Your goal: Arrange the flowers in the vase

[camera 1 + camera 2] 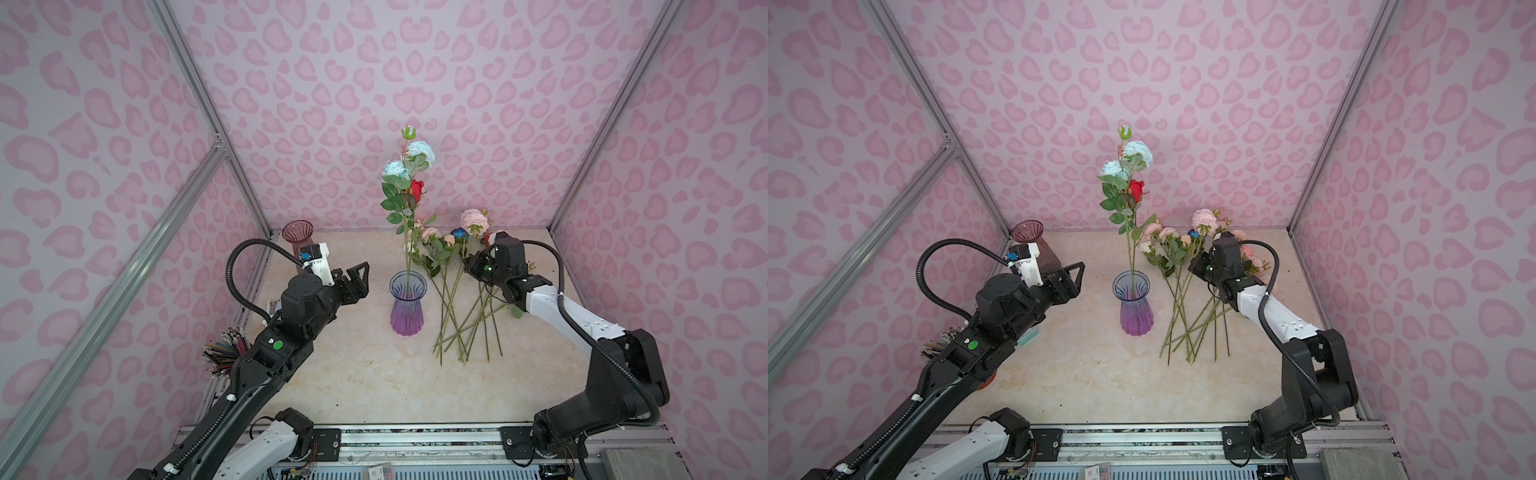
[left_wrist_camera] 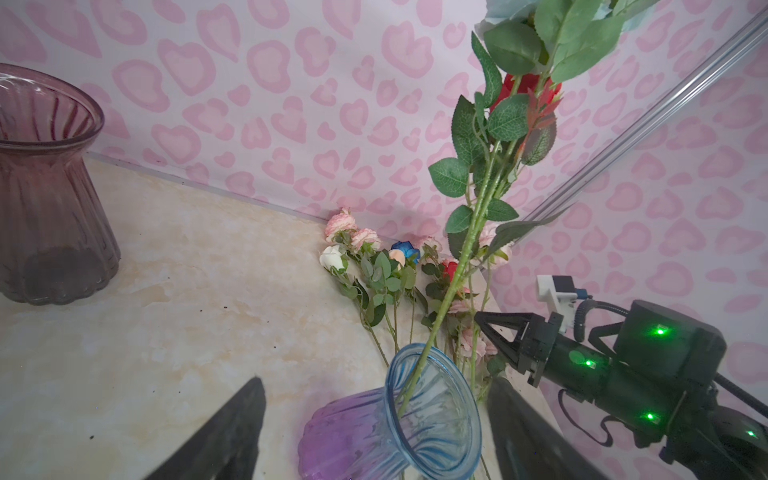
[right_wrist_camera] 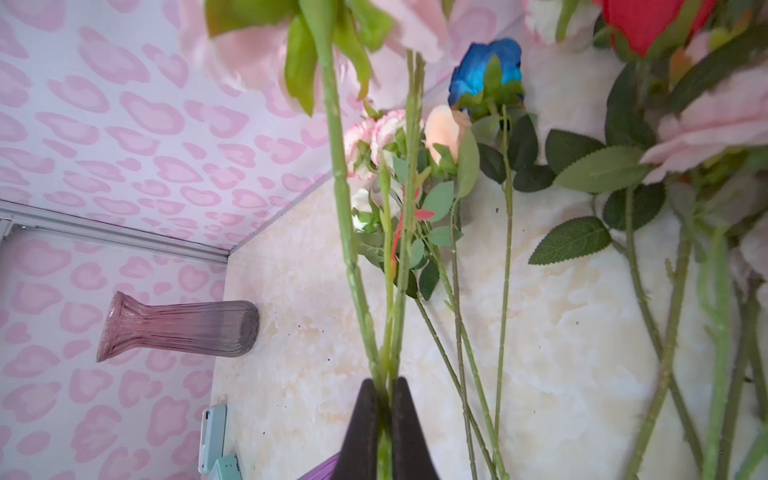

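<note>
Right wrist view: right gripper (image 3: 384, 386) clamped on pink flower stems (image 3: 343, 187) right of blue-purple vase (image 1: 407, 307); left gripper (image 1: 360, 280) wide, left of it.

- Two glass vases, by my count: a blue-to-purple vase (image 1: 407, 307) and a smoky pink vase (image 1: 297, 237).
- Standing in the blue-to-purple vase: one light blue peony spray (image 1: 420, 153) with two open blooms and one bud, plus one red rose (image 1: 417, 189).
- Lying loose: one deep blue rose (image 1: 460, 235), one white rose (image 2: 332, 257), one peach rose (image 3: 444, 129), another red rose (image 3: 648, 20); the rest are pale pink flowers (image 1: 473, 219), too tangled to count.
- Two robot arms, one gripper each: left gripper (image 1: 360, 279), right gripper (image 3: 384, 386).
- One bundle of coloured pencils (image 1: 224, 353), too many to count.
</note>
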